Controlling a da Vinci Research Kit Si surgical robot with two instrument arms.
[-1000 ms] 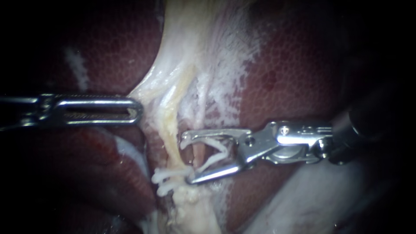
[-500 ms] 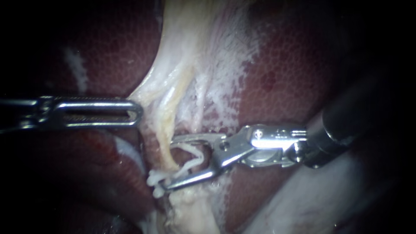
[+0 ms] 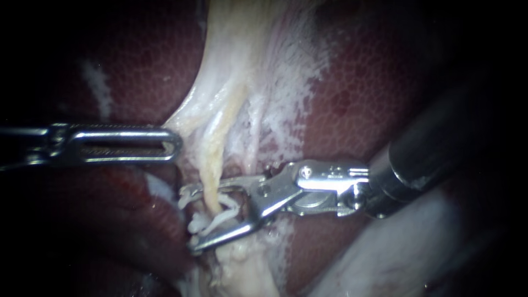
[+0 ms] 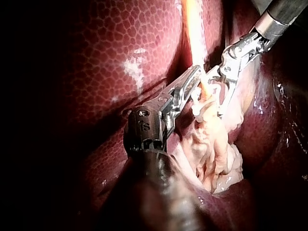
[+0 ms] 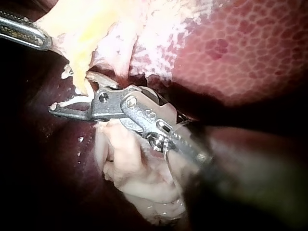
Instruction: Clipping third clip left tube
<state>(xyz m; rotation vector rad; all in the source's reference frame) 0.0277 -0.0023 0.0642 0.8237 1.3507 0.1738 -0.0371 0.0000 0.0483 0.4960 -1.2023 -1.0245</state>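
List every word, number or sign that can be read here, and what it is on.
None legible.
Left instrument: marks on its head, too blurred to read.
Right instrument, jaws open around a clip: marks on its head, too small to read.
Liver, tube: no text.

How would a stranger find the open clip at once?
On the dark red liver, a pale band of tissue runs down the middle. Low on it, the right instrument comes in, straddling a yellowish tube. The open clip is the white V held at its tip; the white clips beside it are shut.
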